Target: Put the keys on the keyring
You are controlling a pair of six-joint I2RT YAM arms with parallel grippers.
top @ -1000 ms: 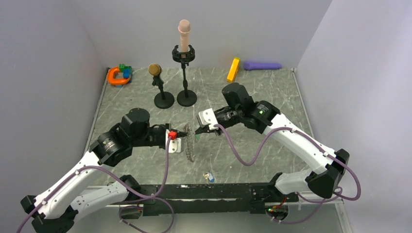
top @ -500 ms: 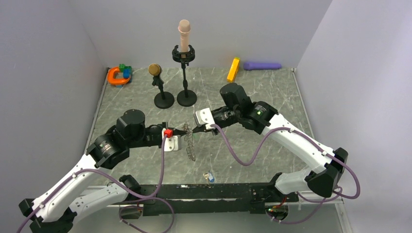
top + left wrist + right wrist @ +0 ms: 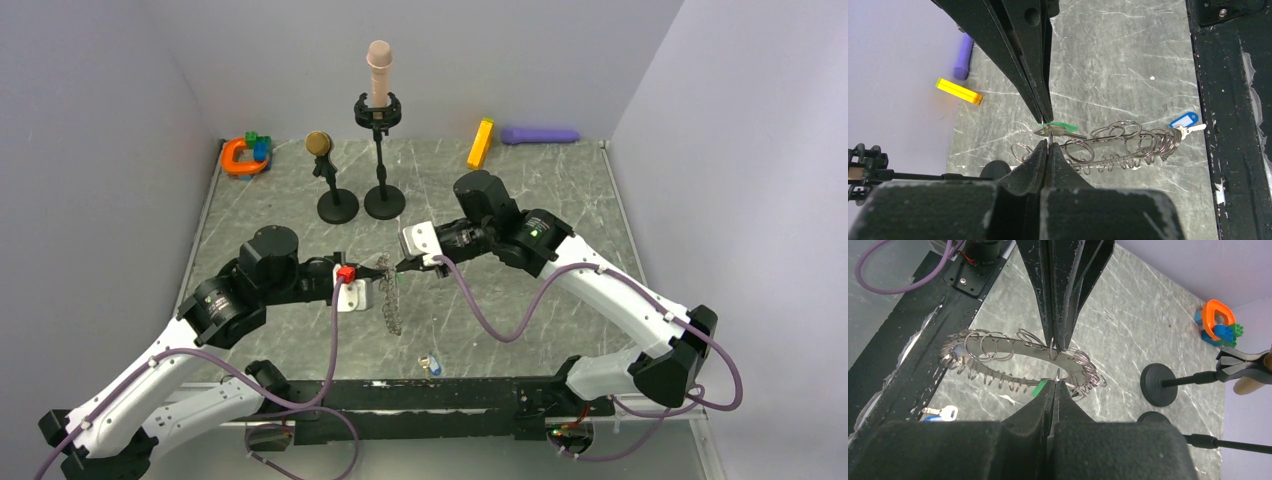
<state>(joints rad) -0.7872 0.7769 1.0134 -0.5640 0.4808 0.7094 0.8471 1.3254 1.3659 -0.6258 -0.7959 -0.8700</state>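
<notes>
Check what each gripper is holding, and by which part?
Both are shut: the left gripper pinches the keyring by a small loop on its rim; the right gripper pinches the green key near its head, exact spot hidden.

The keyring (image 3: pixel 1020 349) is bright, polished metal. The green key (image 3: pixel 1058 129) has a glossy plastic head. The worktop (image 3: pixel 560 190) is smooth, grey, marble-veined stone-look.

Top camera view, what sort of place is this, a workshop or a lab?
Probably a robot lab test cell: plain pale walls box in a marble-patterned table, a black rail runs along its near edge, and unrelated props like a microphone stand and toy blocks sit at the back.
</notes>
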